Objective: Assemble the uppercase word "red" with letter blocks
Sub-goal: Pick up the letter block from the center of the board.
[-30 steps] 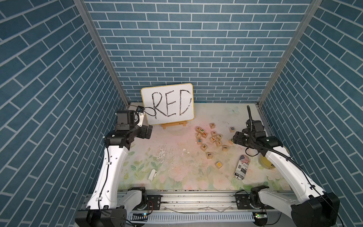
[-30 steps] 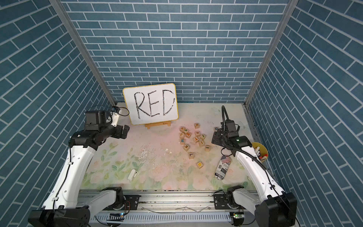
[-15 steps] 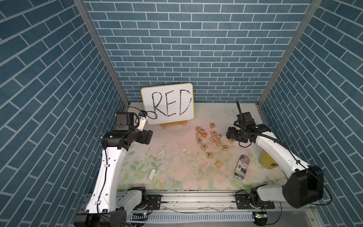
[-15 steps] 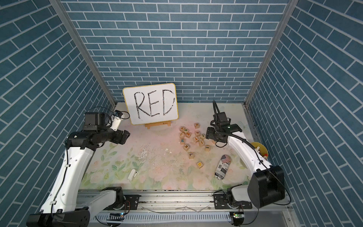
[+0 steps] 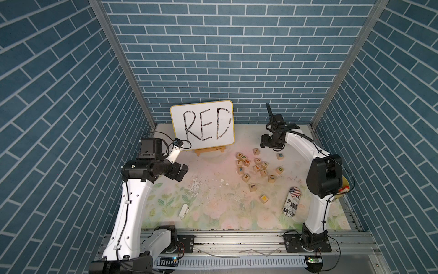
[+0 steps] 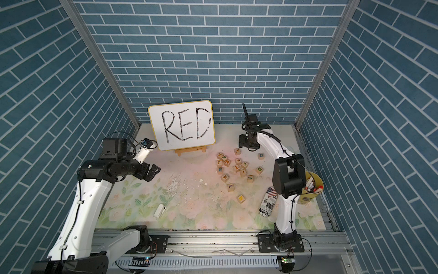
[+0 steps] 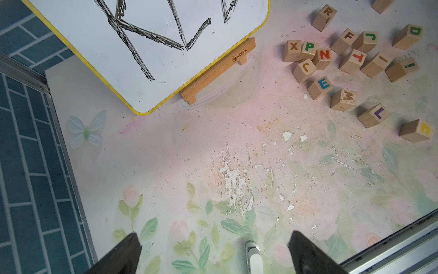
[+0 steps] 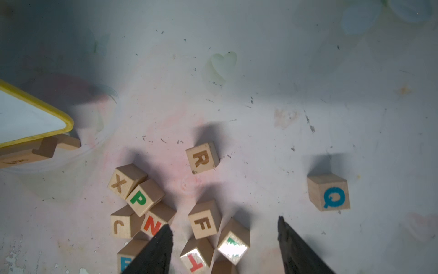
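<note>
The letter blocks lie loose right of centre in both top views. The R block [image 5: 255,151] [image 8: 202,158] sits alone at the back of the cluster. The E block [image 5: 241,169] [image 7: 321,86] is on the cluster's left side and the D block [image 5: 280,169] [image 7: 408,35] on its right. My right gripper [image 5: 269,144] [image 8: 224,227] hovers open just behind and right of R, holding nothing. My left gripper [image 5: 181,173] [image 7: 213,237] is open and empty over bare mat at the left, far from the blocks.
A white board [image 5: 202,127] reading "RED" stands on a wooden stand at the back. Other cubes (X, P, N, F, J, T, L, Q [image 8: 331,193]) surround the three. A printed can [image 5: 291,201], a yellow cup of markers [image 6: 312,187] and a white clip [image 5: 184,211] lie nearer the front.
My right arm has swung toward the back and left, from beside the blocks to behind the R block. My left gripper has shifted slightly forward and down.
</note>
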You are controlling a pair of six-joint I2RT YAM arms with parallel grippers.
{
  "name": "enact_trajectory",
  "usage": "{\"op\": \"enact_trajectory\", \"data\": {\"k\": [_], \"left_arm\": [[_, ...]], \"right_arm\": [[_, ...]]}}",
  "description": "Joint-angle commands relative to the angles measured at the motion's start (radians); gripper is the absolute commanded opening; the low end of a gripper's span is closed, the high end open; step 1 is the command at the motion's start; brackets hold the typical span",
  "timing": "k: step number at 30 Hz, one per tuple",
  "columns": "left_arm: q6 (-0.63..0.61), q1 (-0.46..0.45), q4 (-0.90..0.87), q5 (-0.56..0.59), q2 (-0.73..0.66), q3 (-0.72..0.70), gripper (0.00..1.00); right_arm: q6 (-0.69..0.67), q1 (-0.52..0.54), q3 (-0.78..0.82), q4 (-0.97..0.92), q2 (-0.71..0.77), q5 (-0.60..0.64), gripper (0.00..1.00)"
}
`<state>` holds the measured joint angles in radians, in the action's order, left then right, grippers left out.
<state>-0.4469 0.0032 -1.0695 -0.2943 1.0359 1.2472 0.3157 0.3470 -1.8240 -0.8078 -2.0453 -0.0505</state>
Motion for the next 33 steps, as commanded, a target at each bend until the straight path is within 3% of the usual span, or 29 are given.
{"op": "enact_trajectory", "data": {"k": [1,7,19,33], "left_arm": [[-0.044,-0.003,-0.052,0.002,-0.053,-0.043,0.99],[-0.052,-0.003,-0.049,-0.012,-0.075,-0.095,0.99],[0.005,-0.003,-0.028,-0.110,0.016,-0.062,1.00],[0.010,-0.003,-0.009,-0.105,0.029,-0.073,0.99]], "right_arm": [[-0.083,0.004,-0.083,-0.102,-0.062,-0.015,0.71],[-0.144,0.004,-0.171,-0.132,-0.187,-0.047,0.70],[-0.171,0.007,-0.211,-0.113,-0.271,-0.136,0.65],[-0.229,0.023,-0.256,-0.092,-0.346,-0.084,0.64]]}}
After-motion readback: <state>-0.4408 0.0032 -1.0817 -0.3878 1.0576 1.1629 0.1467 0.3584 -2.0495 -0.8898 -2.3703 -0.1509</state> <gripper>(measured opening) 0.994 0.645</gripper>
